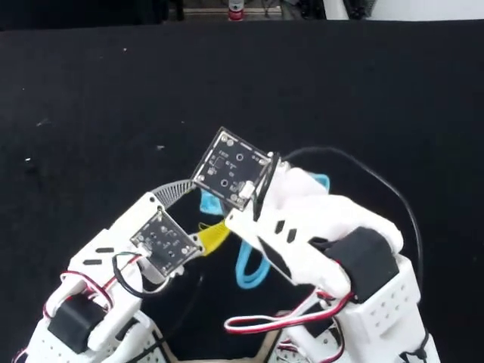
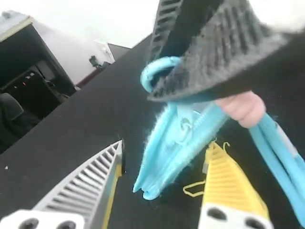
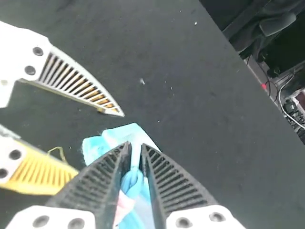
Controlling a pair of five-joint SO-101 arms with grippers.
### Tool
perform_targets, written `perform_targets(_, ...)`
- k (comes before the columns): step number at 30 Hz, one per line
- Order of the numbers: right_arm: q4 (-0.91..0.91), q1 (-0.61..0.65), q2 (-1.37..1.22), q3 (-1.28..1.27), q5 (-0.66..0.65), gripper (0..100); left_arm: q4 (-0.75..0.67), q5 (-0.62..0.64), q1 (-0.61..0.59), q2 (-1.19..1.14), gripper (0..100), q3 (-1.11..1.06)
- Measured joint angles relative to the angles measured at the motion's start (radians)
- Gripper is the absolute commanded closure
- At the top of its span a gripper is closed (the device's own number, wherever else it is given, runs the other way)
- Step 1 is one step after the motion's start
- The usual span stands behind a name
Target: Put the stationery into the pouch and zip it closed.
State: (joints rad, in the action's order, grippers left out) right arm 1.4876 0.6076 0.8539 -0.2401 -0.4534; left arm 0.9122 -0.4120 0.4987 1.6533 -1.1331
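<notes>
Nearest the fixed camera, the white left arm (image 1: 98,287) and the white right arm (image 1: 340,257) are sitting side by side at the near edge of the black counter (image 1: 91,113), both angling inward toward the middle.

Just beyond them, the left gripper (image 2: 166,144) is standing released. Its white ribbed finger (image 2: 90,186) and its yellow ribbed finger (image 2: 228,186) are spreading wide apart. The lower end of the light blue fuzzy fabric pouch (image 2: 167,152) is hanging in the gap between them, and neither finger is visibly pressing on it.

The right gripper (image 3: 135,145) is coming in from above with its black ribbed fingers (image 3: 167,186) clenched on the upper edge of the pouch (image 3: 109,140), pinching the fabric between the tips. In the high view the pouch (image 1: 208,204) is showing between the two wrists, partly hidden under the right arm's camera board. Whether its lower end is touching the counter, I cannot tell.

A blue loop strap (image 1: 249,272) is trailing from the pouch toward the arm bases and is hanging above the counter. A pink rounded piece (image 2: 243,107) is peeking out beside the black fingers against the blue fabric. What it is, I cannot tell.

Farther off, the counter is stretching away dark and flat with a few pale specks on it. Past its far edge, a small red and white object (image 1: 236,9) is standing in the room behind.
</notes>
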Motion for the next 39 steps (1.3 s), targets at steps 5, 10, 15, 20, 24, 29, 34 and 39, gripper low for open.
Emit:
perform_targets(5, 0.005, 0.0, 0.006, 0.0, -0.003, 98.8, -0.051, 0.0, 0.0, -0.006, 73, -0.054)
perform_targets(10, 0.021, 0.0, 0.008, 0.0, 0.0, 98.8, -0.051, 0.0, 0.003, -0.006, 80, -0.055)
perform_targets(15, 0.052, 0.0, 0.009, 0.0, 0.0, 98.8, 0.009, 0.0, 0.064, -0.005, 97, -0.055)
perform_targets(20, 0.1, -0.006, 0.025, 0.0, 0.0, 98.8, 0.025, 0.0, 0.138, -0.008, 97, -0.057)
perform_targets(24, 0.133, -0.009, 0.072, 0.0, 0.0, 98.8, 0.026, 0.0, 0.153, -0.009, 97, -0.057)
perform_targets(29, 0.127, -0.009, 0.175, -0.089, 0.002, 98.8, 0.026, 0.046, 0.152, -0.009, 97, -0.057)
perform_targets(34, 0.052, -0.005, 0.253, -0.206, 0.002, 98.8, 0.08, 0.066, 0.077, -0.009, 97, -0.04)
perform_targets(39, 0.006, -0.031, 0.292, -0.239, 0.002, 98.8, 0.206, 0.066, 0.0, -0.009, 97, 0.025)
